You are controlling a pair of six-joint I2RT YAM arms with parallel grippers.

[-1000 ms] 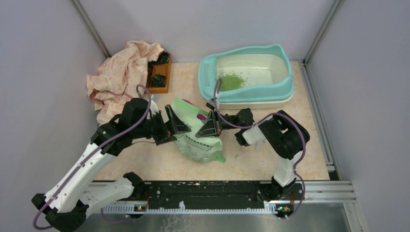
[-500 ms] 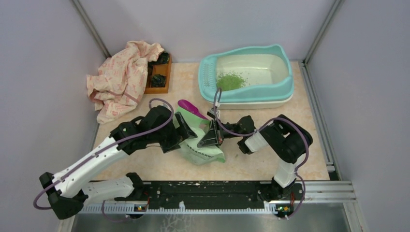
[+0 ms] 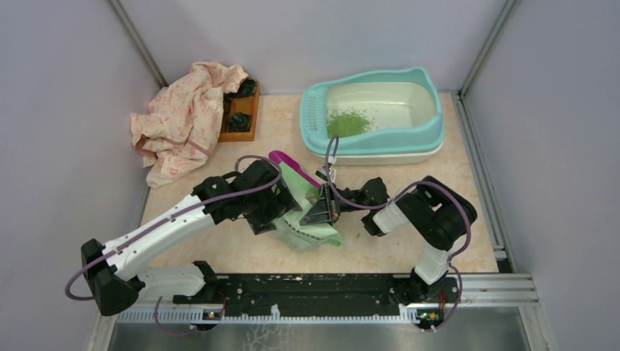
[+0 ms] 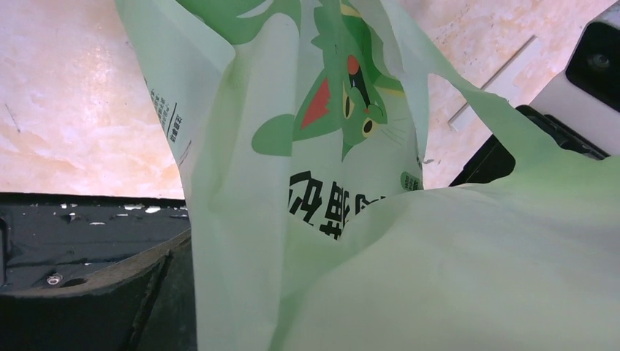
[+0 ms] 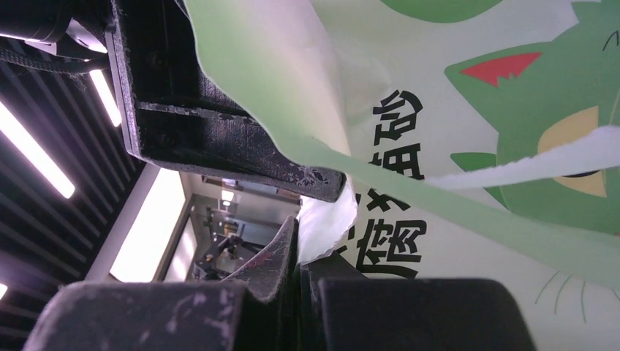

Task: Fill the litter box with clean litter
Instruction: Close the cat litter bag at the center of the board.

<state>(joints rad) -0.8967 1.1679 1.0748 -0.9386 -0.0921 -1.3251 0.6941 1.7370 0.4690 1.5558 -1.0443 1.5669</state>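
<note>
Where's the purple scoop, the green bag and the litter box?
purple scoop (image 3: 281, 157), top external view, on its scoop head.
green bag (image 3: 307, 230), top external view, on its lower front.
litter box (image 3: 387, 143), top external view, on the near teal rim.

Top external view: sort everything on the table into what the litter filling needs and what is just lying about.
Belongs to the job:
- litter box
- clean litter, a small pile already in the basin
- green printed litter bag, between both arms
- purple scoop, probably

Just lying about:
- pink floral cloth
- brown wooden tray
</note>
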